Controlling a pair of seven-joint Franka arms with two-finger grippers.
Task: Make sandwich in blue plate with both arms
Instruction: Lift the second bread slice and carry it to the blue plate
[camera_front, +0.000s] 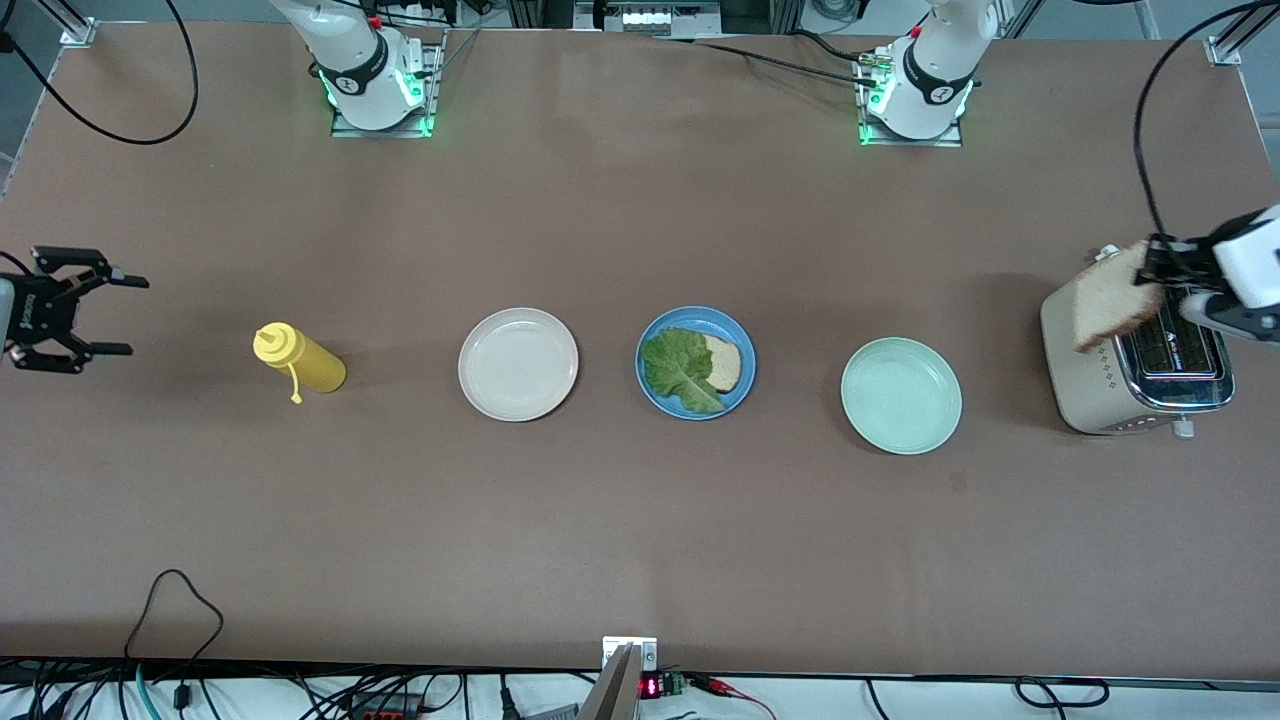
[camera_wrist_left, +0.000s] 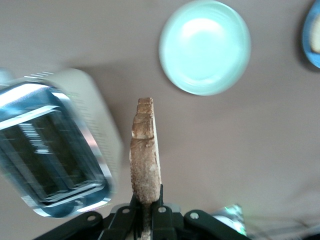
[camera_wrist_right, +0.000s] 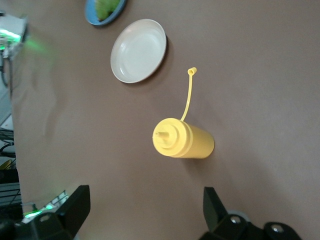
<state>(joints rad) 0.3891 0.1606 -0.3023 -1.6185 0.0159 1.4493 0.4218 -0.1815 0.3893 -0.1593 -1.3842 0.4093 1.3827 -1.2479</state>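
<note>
The left gripper pinches a bread slice above the toaster. The right gripper waits, spread wide, over the brown table. The blue plate, mid-table, holds lettuce over bread.

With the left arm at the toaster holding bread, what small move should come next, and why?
Probably carry it toward the blue plate. The left gripper is shut on a bread slice, lifted clear above the toaster. The plate already holds a bread slice with lettuce on it, so only the top is missing. The right gripper waits open near the mustard bottle.
</note>
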